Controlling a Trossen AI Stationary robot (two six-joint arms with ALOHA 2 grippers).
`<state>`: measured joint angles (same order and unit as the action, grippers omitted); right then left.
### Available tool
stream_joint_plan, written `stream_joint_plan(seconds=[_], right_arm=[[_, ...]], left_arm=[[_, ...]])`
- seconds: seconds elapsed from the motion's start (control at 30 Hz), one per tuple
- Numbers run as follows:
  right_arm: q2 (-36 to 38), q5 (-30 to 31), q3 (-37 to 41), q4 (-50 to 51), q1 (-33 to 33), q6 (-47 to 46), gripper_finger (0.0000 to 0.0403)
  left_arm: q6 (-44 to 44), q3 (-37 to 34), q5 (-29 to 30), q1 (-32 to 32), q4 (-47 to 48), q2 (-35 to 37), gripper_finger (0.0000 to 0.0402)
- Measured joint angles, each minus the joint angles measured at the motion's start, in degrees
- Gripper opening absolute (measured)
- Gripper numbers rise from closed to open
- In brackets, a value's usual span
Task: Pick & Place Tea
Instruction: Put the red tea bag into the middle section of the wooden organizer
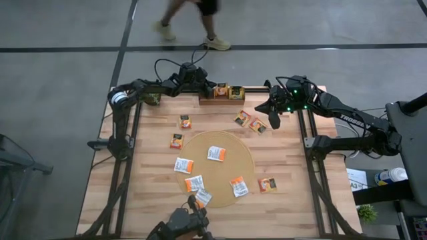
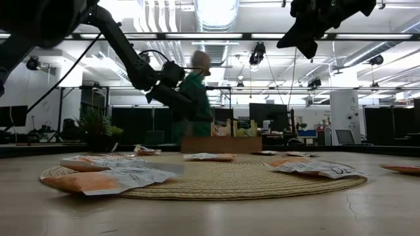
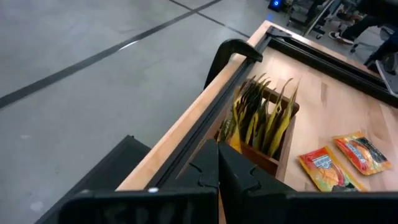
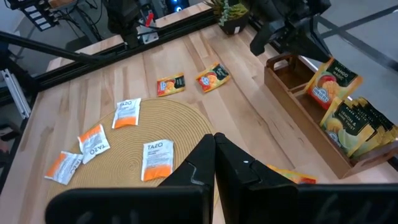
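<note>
Tea sachets lie flat on the table and on the round tan mat (image 1: 217, 170): orange ones (image 1: 185, 121) (image 1: 242, 118), white ones with orange marks (image 4: 157, 159) (image 4: 126, 113). A wooden tray (image 1: 208, 100) at the far edge holds an upright orange sachet (image 4: 333, 84) and dark green ones (image 3: 261, 121). My left gripper (image 3: 217, 163) hovers shut, holding the upright orange sachet by its top corner, just over the tray's left end (image 4: 280, 65). My right gripper (image 4: 214, 146) hangs shut and empty, high over the table's far right part (image 1: 273, 122).
A potted plant (image 1: 152, 99) stands at the far left corner beside my left arm. A person (image 1: 193, 20) walks on the floor beyond the far edge. A dark device (image 1: 183, 223) sits at the near edge. An orange sachet lies on the wood right of the mat (image 1: 293, 160).
</note>
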<state>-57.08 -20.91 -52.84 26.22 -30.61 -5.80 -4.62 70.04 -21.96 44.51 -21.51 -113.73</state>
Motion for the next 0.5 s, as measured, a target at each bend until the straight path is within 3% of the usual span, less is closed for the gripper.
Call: stream_joint_plan(seconds=[0.5], right_arm=[[-0.01, 0.00, 0.00, -0.02, 0.00, -0.04, 0.0009]], left_arm=[[2.97, 0.04, 0.10, 0.07, -1.06, -1.55, 0.0000]])
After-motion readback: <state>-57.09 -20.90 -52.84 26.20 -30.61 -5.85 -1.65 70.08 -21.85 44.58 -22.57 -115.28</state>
